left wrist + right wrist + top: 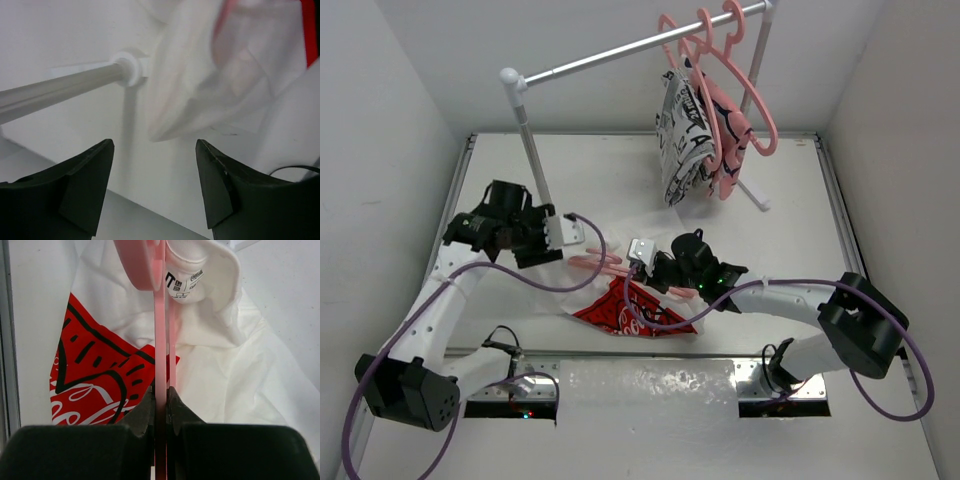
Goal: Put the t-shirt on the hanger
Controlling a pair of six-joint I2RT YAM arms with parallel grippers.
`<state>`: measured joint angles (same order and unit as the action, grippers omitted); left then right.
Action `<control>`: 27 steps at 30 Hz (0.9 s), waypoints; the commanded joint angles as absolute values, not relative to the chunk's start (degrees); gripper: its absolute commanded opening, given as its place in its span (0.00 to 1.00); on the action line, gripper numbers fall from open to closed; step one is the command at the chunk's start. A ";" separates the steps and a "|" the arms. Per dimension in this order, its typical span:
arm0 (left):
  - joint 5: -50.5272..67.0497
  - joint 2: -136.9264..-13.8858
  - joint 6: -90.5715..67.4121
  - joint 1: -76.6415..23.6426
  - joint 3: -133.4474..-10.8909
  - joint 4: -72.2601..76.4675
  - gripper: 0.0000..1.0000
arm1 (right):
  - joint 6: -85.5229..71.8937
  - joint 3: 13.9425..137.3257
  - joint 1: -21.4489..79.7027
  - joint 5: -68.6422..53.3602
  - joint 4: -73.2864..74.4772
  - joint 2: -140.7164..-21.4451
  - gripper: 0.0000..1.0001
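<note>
Now hold the hanger tight in the right end effector, clenched on its thin pink bar. Find the t-shirt crumpled on the table between the two arms, neck hole right by the hanger's end. With the left end effector, released and holding nothing beside a white fold, pinch the neck edge and lift a little. Then slide the hanger in slowly. Don't tug hard.

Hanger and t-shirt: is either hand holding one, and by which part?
The right hand is shut on the hanger, pinching one thin bar of it above the t-shirt. The left hand is open and empty.
</note>
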<state>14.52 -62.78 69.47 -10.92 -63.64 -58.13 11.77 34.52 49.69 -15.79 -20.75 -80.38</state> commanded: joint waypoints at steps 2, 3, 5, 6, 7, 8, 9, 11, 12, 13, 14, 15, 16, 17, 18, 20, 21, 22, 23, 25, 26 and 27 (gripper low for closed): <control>17.57 -61.88 80.06 -10.81 -53.38 -55.12 0.65 | 10.99 35.33 49.92 -19.24 -23.29 -79.98 0.00; 19.32 -61.79 80.42 -10.81 -52.22 -52.32 0.66 | 10.81 35.16 49.92 -19.42 -23.29 -79.89 0.00; 21.44 -61.96 80.68 -10.81 -49.50 -48.37 0.67 | 10.63 34.37 49.92 -19.77 -23.99 -79.54 0.00; 22.32 -61.88 79.73 -10.81 -48.61 -46.25 0.68 | 10.37 34.10 49.83 -19.86 -24.17 -79.19 0.00; 22.50 -62.14 78.50 -10.81 -47.82 -44.06 0.68 | 10.46 33.93 49.92 -19.95 -24.34 -79.02 0.00; 22.76 -62.31 75.88 -10.81 -46.07 -39.42 0.68 | 10.46 33.49 49.92 -20.04 -24.43 -78.67 0.00; 22.94 -62.31 74.28 -10.81 -45.10 -37.46 0.68 | 10.55 33.40 49.92 -20.30 -24.43 -78.49 0.00; 25.30 -62.14 74.17 -10.81 -42.21 -35.34 0.63 | 10.90 33.83 49.92 -20.83 -22.95 -78.05 0.00; 27.84 -62.05 74.53 -10.90 -41.40 -35.16 0.61 | 11.33 34.27 50.01 -21.18 -21.98 -77.87 0.00; 29.34 -61.88 74.62 -10.90 -40.61 -34.98 0.54 | 11.42 34.63 50.01 -21.70 -21.19 -77.52 0.00; 30.40 -61.96 75.23 -10.90 -39.47 -34.89 0.52 | 11.51 34.72 49.92 -21.97 -20.40 -77.26 0.00; 31.89 -62.05 75.15 -10.99 -38.94 -34.28 0.50 | 11.86 34.63 50.01 -22.06 -20.30 -76.82 0.00; 32.34 -62.14 73.93 -10.99 -38.33 -33.32 0.49 | 12.04 34.45 50.01 -22.23 -20.30 -76.12 0.00; 32.60 -62.31 73.31 -10.99 -37.28 -31.14 0.48 | 12.22 34.28 49.92 -22.06 -20.04 -75.77 0.00; 33.13 -62.58 72.87 -10.99 -36.92 -30.24 0.47 | 12.74 34.28 49.92 -22.15 -19.69 -75.41 0.00; 34.36 -63.01 71.63 -10.99 -36.82 -28.48 0.44 | 13.27 34.36 49.92 -23.20 -18.72 -75.15 0.00; 36.71 -63.28 71.28 -10.99 -37.26 -28.39 0.37 | 13.45 34.54 49.92 -23.38 -18.46 -75.06 0.00; 38.22 -63.54 69.89 -10.99 -37.96 -28.39 0.33 | 13.62 34.72 49.92 -23.47 -17.85 -75.06 0.00; 39.80 -63.63 69.44 -10.99 -39.53 -29.35 0.29 | 13.88 34.98 49.92 -23.55 -17.75 -75.06 0.00; 45.07 -63.72 70.22 -10.99 -40.78 -31.37 0.20 | 14.06 35.07 49.92 -23.64 -17.75 -75.15 0.00; 46.57 -63.81 71.01 -10.99 -41.74 -34.07 0.19 | 14.06 35.42 49.92 -23.56 -17.84 -75.23 0.00; 49.28 -63.72 71.80 -11.07 -42.01 -35.41 0.17 | 14.06 35.68 49.92 -23.64 -17.75 -75.41 0.00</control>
<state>36.12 -64.16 71.88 -10.92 -38.04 -34.09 13.08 33.61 49.56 -20.34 -16.45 -76.23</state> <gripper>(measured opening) 0.183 0.033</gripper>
